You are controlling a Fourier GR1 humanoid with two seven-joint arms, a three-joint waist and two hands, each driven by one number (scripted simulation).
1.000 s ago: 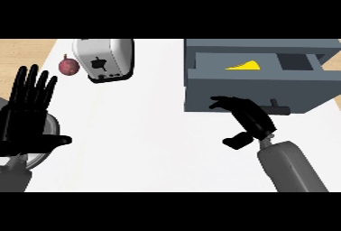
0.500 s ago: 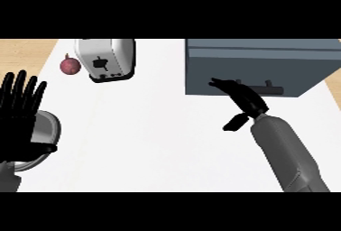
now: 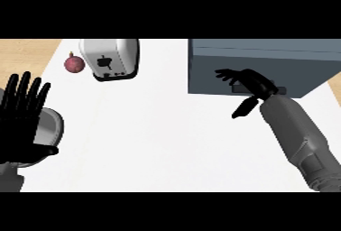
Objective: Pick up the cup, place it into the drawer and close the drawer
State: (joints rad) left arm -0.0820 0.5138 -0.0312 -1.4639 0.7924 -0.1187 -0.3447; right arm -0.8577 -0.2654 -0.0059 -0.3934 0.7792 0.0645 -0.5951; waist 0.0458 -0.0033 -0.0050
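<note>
One hand against shut drawer

A kitchen, seen from steeply above: a white bench carries a white pop-up toaster with a lever and dial on its near face, and just to its left lies a small reddish-purple piece of produce. At the far right stands a grey drawer unit, its front closed and fitted with a dark handle. Pale wood shows beyond the bench's left edge.
</note>
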